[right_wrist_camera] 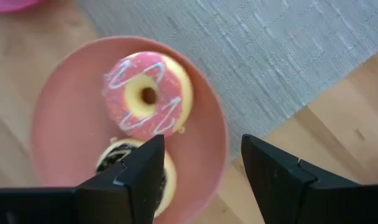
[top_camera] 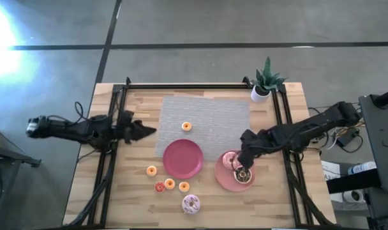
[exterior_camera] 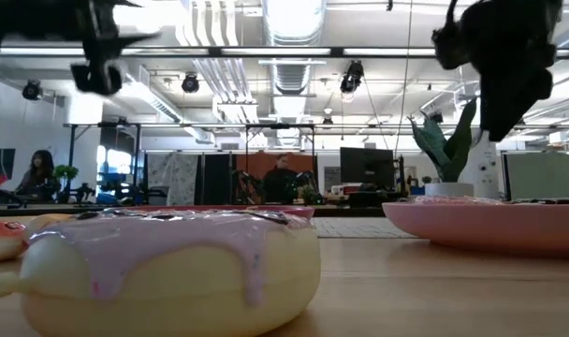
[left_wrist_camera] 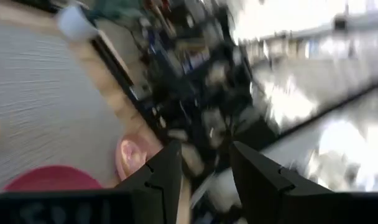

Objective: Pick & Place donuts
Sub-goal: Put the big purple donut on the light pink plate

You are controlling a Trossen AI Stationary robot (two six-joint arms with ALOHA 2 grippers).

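A pink-iced donut [right_wrist_camera: 148,93] and a brown-iced donut [right_wrist_camera: 128,160] lie on the pale pink plate [top_camera: 223,180]. My right gripper [right_wrist_camera: 201,168] hangs open and empty just above that plate [right_wrist_camera: 64,130], over the brown-iced donut [top_camera: 243,174]. My left gripper [top_camera: 146,131] is open and empty at the table's left, above the wood. A darker pink plate [top_camera: 182,158] stands bare at the middle. A tiny orange donut [top_camera: 186,126] lies on the grey mat [top_camera: 207,112]. Several tiny donuts [top_camera: 170,184] and a pale sprinkled donut [top_camera: 191,204] lie near the front edge.
A potted plant [top_camera: 264,86] stands at the far right corner. Black frame rails [top_camera: 111,160] run along the table's left and right sides. In the low view the sprinkled donut [exterior_camera: 172,267] fills the foreground; people show in the room behind.
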